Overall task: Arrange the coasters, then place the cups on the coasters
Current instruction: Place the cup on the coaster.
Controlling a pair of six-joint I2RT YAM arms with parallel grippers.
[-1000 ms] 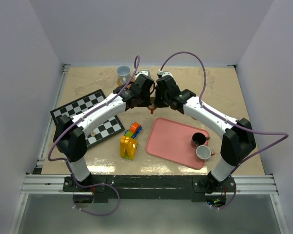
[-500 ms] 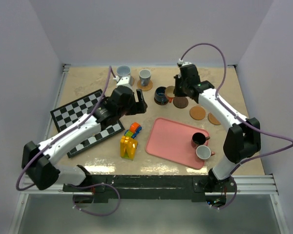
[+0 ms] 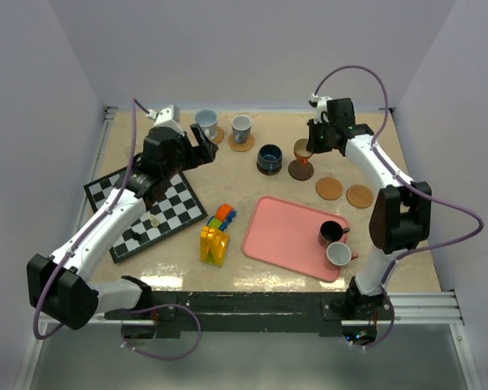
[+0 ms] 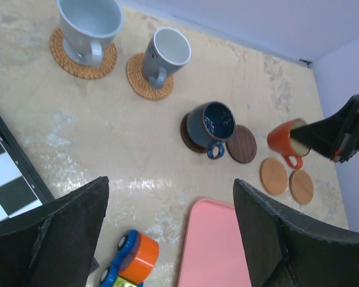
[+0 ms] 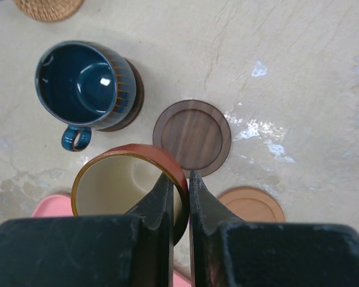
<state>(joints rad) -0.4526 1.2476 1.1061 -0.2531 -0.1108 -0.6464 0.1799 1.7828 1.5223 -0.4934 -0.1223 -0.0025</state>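
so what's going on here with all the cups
The right gripper pinches the rim of the orange cup, holding it close to the bare dark brown coaster. The left gripper is open and holds nothing. The pale blue cup, grey-white cup and navy cup already sit on coasters. Two tan coasters are bare, and the black cup and white cup wait on the pink tray.

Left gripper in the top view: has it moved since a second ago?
Yes. The left gripper has swung left, away from the pink tray, and now sits near the chessboard's far corner.
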